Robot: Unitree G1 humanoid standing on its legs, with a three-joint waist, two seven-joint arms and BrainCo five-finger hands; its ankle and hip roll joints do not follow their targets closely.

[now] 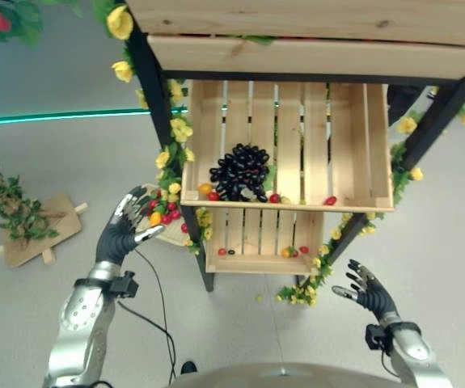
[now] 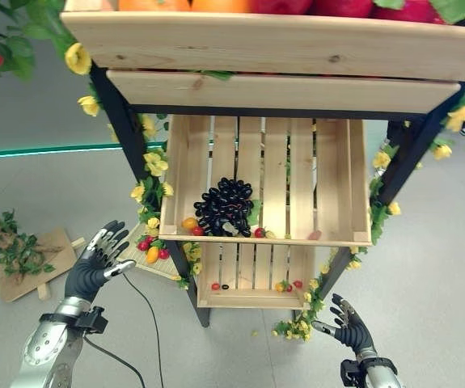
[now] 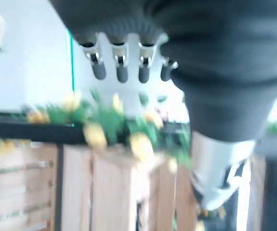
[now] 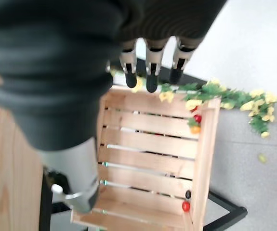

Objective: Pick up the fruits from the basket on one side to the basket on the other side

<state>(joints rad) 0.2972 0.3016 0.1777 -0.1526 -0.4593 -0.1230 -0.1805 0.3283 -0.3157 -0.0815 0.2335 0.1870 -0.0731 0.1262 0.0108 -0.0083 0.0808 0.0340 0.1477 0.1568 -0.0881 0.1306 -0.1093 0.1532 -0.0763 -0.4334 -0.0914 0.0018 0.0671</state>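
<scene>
A wooden slatted crate (image 1: 353,145) sits on the middle shelf of the stand and holds a large bunch of dark grapes (image 1: 240,171) near its front left, with a small orange fruit (image 1: 205,188) and small red fruits (image 1: 274,197) along the front edge. Below it, a lower crate (image 1: 256,263) holds a few small red and orange fruits (image 1: 295,252). A flat woven basket (image 2: 139,252) at the left carries red and yellow fruits (image 2: 152,255).
</scene>
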